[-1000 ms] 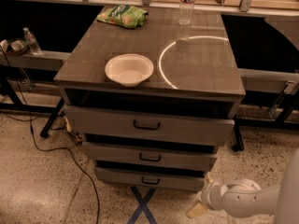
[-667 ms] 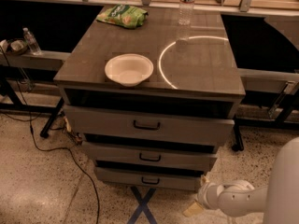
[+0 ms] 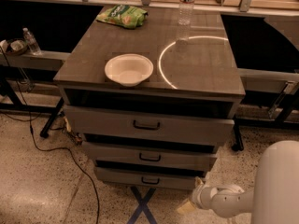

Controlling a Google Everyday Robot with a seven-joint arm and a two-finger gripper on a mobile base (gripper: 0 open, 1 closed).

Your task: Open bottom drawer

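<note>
The grey cabinet (image 3: 93, 55) fills the middle of the view, unchanged since a second ago. My white arm (image 3: 278, 185) now bulks large in the lower right corner, where slightly less of it showed a second ago. The two larger drawers (image 3: 107, 120) sit as they did. Under them the bottom drawer (image 3: 121, 176) is lowest in the stack, just above the floor, its front no further out than before. On the top, the white bowl (image 3: 128, 70) at the front left, the green bag (image 3: 122, 17) at the back left and the water bottle (image 3: 187, 6) at the back have not shifted. My gripper (image 3: 189, 205) is low by the floor, just off the bottom drawer's right corner, slightly further left than before. It is fully open. It is well apart from the small black handle (image 3: 150, 180).
</note>
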